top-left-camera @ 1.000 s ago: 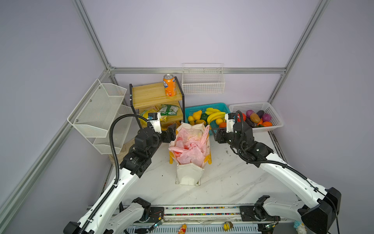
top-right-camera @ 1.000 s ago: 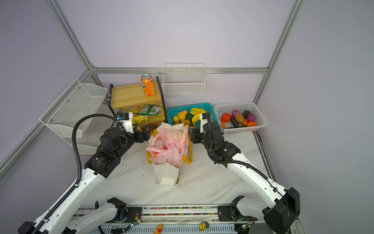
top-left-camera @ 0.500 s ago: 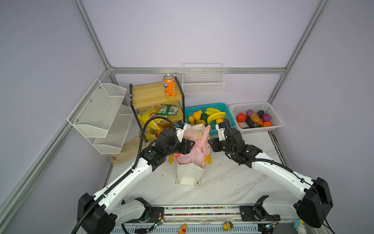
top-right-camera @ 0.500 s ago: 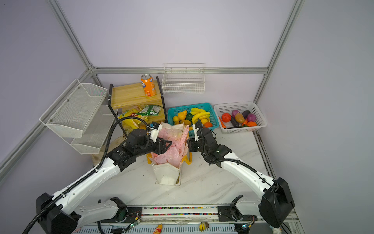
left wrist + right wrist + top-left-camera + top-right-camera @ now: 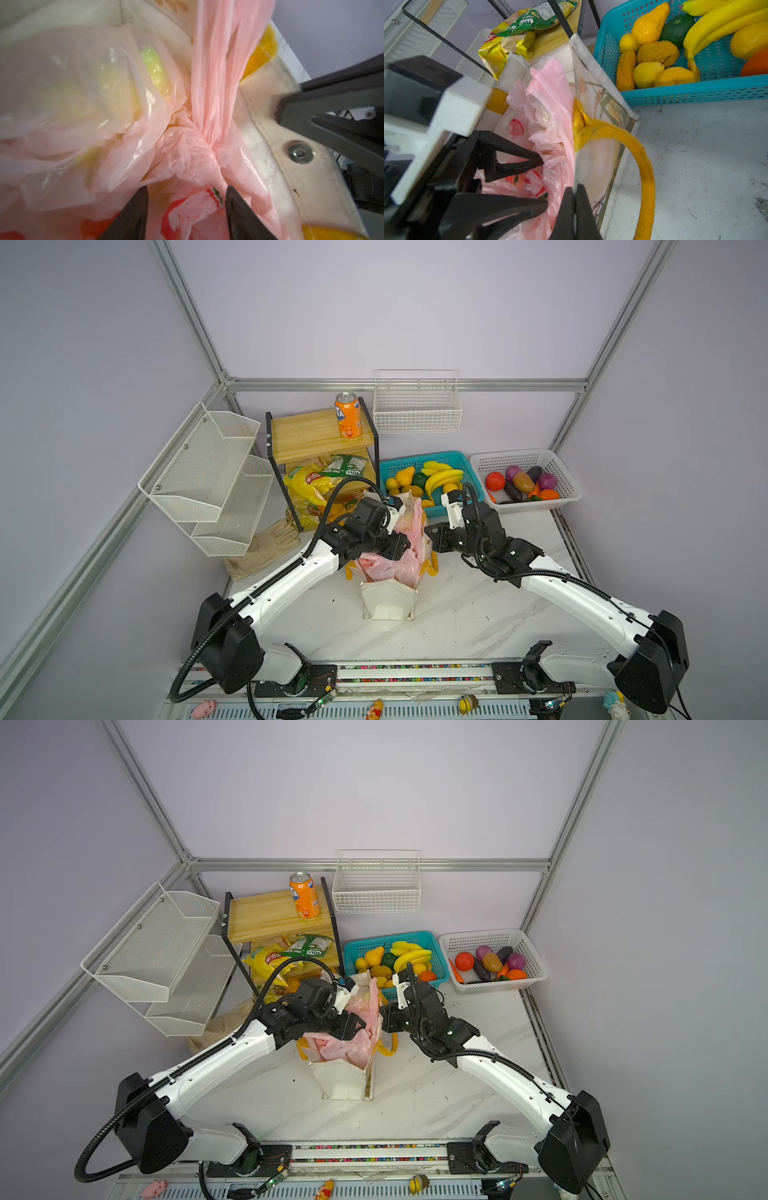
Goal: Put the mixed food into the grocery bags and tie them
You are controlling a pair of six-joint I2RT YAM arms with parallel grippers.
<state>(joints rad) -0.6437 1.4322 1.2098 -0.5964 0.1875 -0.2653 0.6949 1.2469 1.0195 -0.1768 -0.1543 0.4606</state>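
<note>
The thin pink bag [image 5: 399, 568] [image 5: 353, 1048] with red apple prints sits crumpled inside the white canvas tote [image 5: 386, 605] [image 5: 340, 1085], mid table. My left gripper [image 5: 401, 549] [image 5: 186, 189] is down in the tote's mouth, open, with a loose bunch of pink plastic [image 5: 207, 104] between its fingers. A yellow toy fruit [image 5: 153, 70] shows faintly through the plastic. My right gripper [image 5: 428, 537] [image 5: 574, 187] is shut on the tote's right rim [image 5: 598, 99], beside a yellow handle [image 5: 645, 166]. No cola can shows.
Behind the tote a wooden shelf holds an orange soda can [image 5: 348, 414] and snack packets [image 5: 320, 481]. A teal fruit basket [image 5: 415, 458] and a white vegetable basket [image 5: 561, 497] stand at the back right. Wire racks [image 5: 208, 472] hang left, above a tan bag [image 5: 266, 547].
Both arms came in from the tote's sides. The left gripper swung over the pink bag and narrowed around the plastic. The right gripper closed on the tote's right rim.
</note>
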